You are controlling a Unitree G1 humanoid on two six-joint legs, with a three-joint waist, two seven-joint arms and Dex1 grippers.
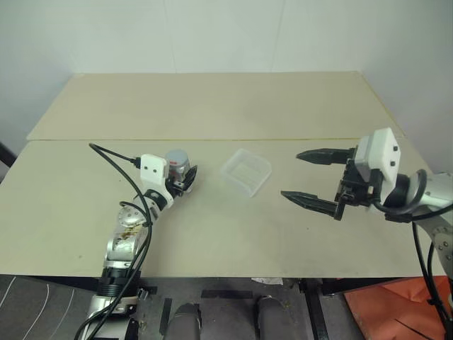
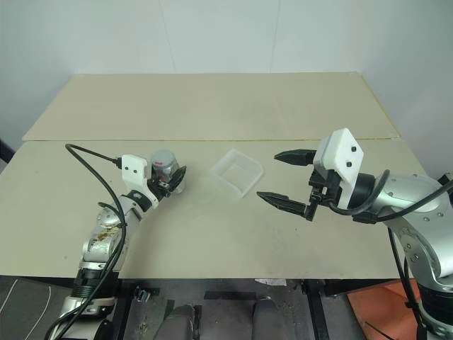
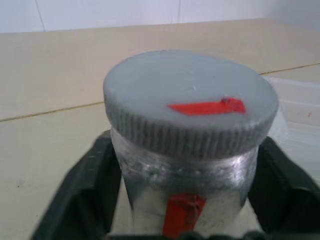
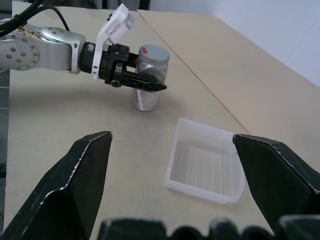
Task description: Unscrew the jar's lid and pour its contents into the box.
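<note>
The jar [image 1: 177, 167], silvery with a red and white label, stands upright on the table left of centre. Its grey lid [image 3: 190, 95] with a red mark sits on top. The contents are hidden inside. My left gripper [image 1: 185, 177] reaches in level from the near left, and its black fingers [image 3: 92, 190] press against the jar's body on both sides below the lid. The clear box [image 1: 245, 171] lies just right of the jar and looks empty. My right gripper [image 1: 290, 174] hovers open to the right of the box, pointing left at it, with nothing between its fingers.
The beige table [image 1: 212, 234] has a seam [image 1: 212, 139] behind the jar and box, with a second beige surface beyond up to the white wall. A black cable [image 1: 113, 152] loops out from my left wrist. An orange object [image 1: 396, 312] lies on the floor at the near right.
</note>
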